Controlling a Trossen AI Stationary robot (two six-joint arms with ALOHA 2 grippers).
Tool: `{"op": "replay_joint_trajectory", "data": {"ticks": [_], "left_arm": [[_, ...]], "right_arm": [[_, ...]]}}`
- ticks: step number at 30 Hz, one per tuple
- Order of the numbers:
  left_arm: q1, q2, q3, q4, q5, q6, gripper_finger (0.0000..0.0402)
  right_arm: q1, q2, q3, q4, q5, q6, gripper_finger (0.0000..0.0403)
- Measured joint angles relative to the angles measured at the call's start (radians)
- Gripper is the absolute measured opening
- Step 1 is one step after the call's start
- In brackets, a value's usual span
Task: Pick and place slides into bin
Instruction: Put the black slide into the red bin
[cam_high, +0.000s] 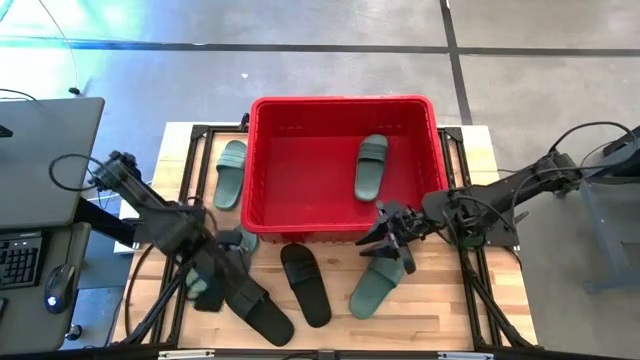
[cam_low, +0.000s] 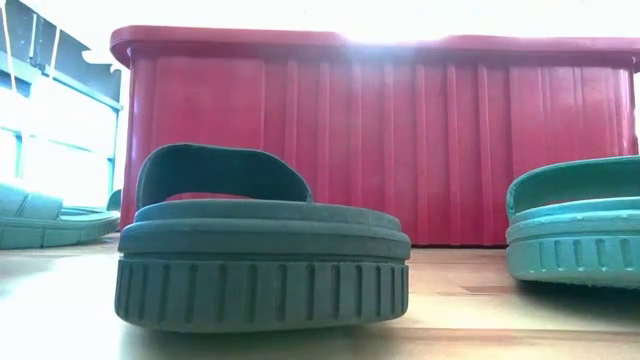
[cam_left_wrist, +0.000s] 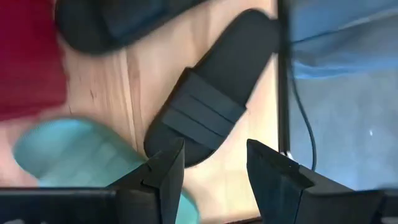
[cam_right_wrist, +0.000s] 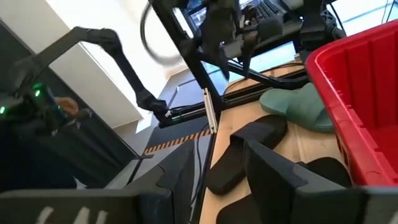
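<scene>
High view: the red bin (cam_high: 343, 168) sits mid-table (cam_high: 450, 310) with one green slide (cam_high: 371, 166) inside. Another green slide (cam_high: 230, 173) lies left of the bin; two black slides (cam_high: 305, 284) and two green ones (cam_high: 377, 285) lie in front. The left gripper (cam_high: 207, 283) hovers over the front-left slides; the right gripper (cam_high: 392, 238) hangs by the bin's front rim.

Low view: slides with ribbed soles against the bin wall.

Left wrist view: fingers (cam_left_wrist: 166, 177) parted, empty, above a black slide (cam_left_wrist: 211, 93).

Right wrist view: fingers (cam_right_wrist: 273, 171) spread, nothing held.
</scene>
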Motion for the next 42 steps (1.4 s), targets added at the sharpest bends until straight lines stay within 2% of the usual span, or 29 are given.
{"op": "replay_joint_trajectory", "data": {"ticks": [4, 10, 12, 15, 19, 21, 26, 30, 36, 42], "left_arm": [[-0.029, 0.126, 0.0, 0.041, 0.002, -0.089, 0.0156], [-0.026, 0.324, -0.001, 0.282, 0.057, -0.113, 0.0156], [-0.026, 0.387, 0.0, 0.308, 0.069, -0.146, 0.0156], [-0.025, 0.466, 0.002, 0.27, 0.15, -0.202, 0.0156], [-0.026, 0.521, 0.004, 0.196, 0.334, -0.246, 0.0156], [-0.028, 0.524, 0.002, 0.171, 0.366, -0.263, 0.0156], [-0.026, 0.501, 0.006, 0.122, 0.378, -0.314, 0.0156], [-0.031, 0.5, 0.075, 0.015, 0.38, -0.329, 0.0156], [-0.047, 0.499, 0.139, -0.091, 0.183, -0.355, 0.0156], [-0.049, 0.533, 0.119, -0.088, 0.176, -0.353, 0.0156]], "right_arm": [[-0.001, 0.0, 0.0, 0.0, -0.001, -0.036, 0.0128], [-0.001, 0.0, 0.0, -0.001, -0.05, -0.075, 0.0128], [-0.001, 0.0, 0.0, -0.011, -0.066, -0.091, 0.0128], [-0.001, 0.0, 0.0, -0.03, -0.118, -0.116, 0.0128], [-0.001, 0.0, 0.0, -0.049, -0.165, -0.141, 0.0128], [-0.001, 0.0, 0.0, -0.061, -0.165, -0.143, 0.0128], [-0.001, 0.0, 0.0, -0.07, -0.164, -0.14, 0.0128], [-0.001, 0.0, 0.0, -0.08, -0.162, -0.14, 0.0128], [-0.001, 0.0, 0.0, -0.086, -0.144, -0.15, 0.0128], [-0.001, 0.0, 0.0, -0.091, -0.144, -0.151, 0.0128]]}}
